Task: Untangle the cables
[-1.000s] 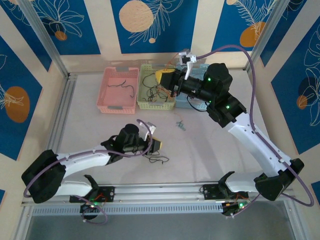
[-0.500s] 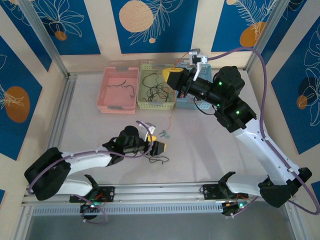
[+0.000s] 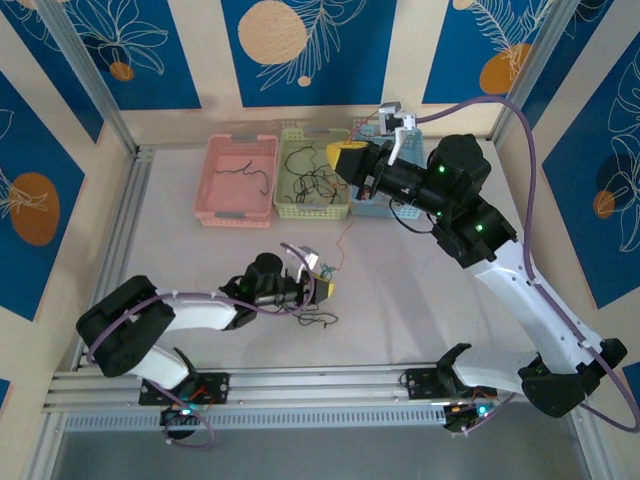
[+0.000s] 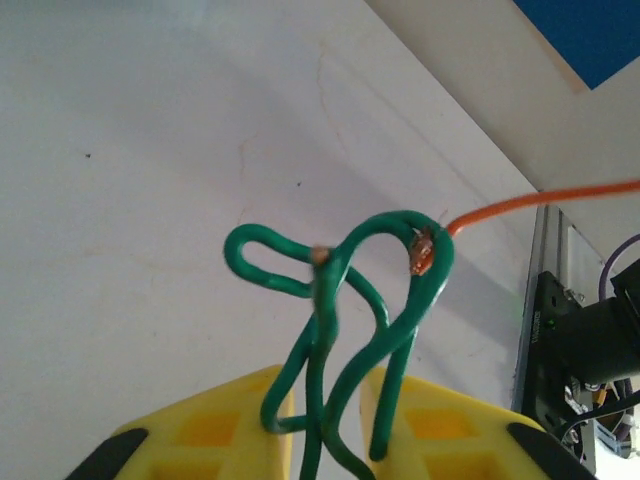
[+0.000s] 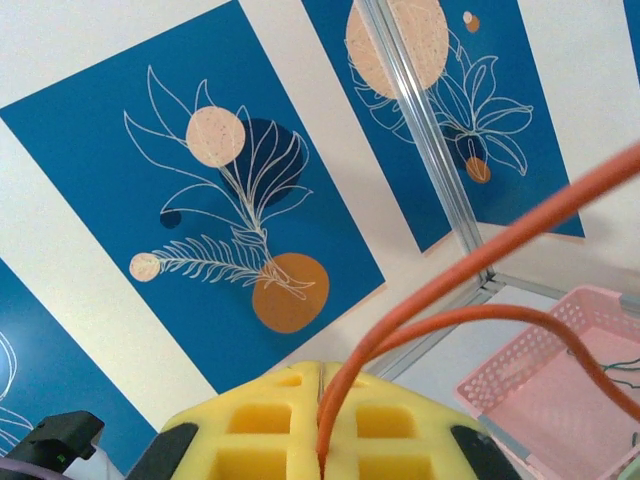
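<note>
I see glossy plastic coating on the green wire (image 4: 322, 330) and orange wire (image 5: 560, 208); the table (image 4: 150, 150) looks matt, smooth.

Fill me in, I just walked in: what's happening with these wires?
The left gripper is closing on a looped green wire low over the table. The right gripper, raised at the back, is shut on an orange wire that meets that green loop. More wires lie in the pink basket and green basket.
</note>
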`<state>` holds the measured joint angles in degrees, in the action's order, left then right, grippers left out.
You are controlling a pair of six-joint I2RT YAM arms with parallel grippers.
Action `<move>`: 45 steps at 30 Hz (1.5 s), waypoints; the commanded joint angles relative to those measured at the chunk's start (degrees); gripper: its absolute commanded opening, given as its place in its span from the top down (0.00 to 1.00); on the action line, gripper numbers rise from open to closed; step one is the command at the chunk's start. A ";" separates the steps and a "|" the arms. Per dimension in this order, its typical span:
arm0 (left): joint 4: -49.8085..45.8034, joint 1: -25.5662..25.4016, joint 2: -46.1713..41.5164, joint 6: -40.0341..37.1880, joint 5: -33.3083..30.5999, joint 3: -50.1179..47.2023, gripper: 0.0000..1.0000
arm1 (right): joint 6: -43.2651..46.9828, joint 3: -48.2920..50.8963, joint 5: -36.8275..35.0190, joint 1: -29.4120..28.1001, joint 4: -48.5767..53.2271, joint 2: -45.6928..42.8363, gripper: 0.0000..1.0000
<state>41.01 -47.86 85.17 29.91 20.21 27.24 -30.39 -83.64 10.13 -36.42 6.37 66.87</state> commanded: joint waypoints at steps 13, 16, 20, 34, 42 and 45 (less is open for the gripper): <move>-8.47 0.22 -11.71 -2.49 -4.91 -5.80 1.00 | 8.47 -0.87 -8.30 4.95 6.19 -6.17 1.00; -19.41 0.22 -18.66 -3.95 -8.94 -6.00 1.00 | 13.58 -1.81 -16.56 6.52 9.87 -6.97 1.00; -35.20 0.55 -28.68 -3.42 -17.35 -6.06 1.00 | 18.93 -2.02 -30.49 8.81 13.31 -8.20 1.00; -58.93 6.73 -52.36 3.80 -24.21 -6.62 1.00 | 13.60 5.48 -23.44 21.99 13.06 -8.90 1.00; -58.62 6.76 -50.45 1.41 -20.38 -4.70 1.00 | 12.07 3.20 -19.50 23.15 4.40 -0.70 1.00; -58.68 6.80 -50.45 1.25 -19.47 -4.39 1.00 | 11.59 1.23 -18.61 23.96 -0.09 3.80 1.00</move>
<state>-17.10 -41.60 35.00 32.45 -1.54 21.10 -17.43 -79.66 -10.61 -13.32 13.56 68.05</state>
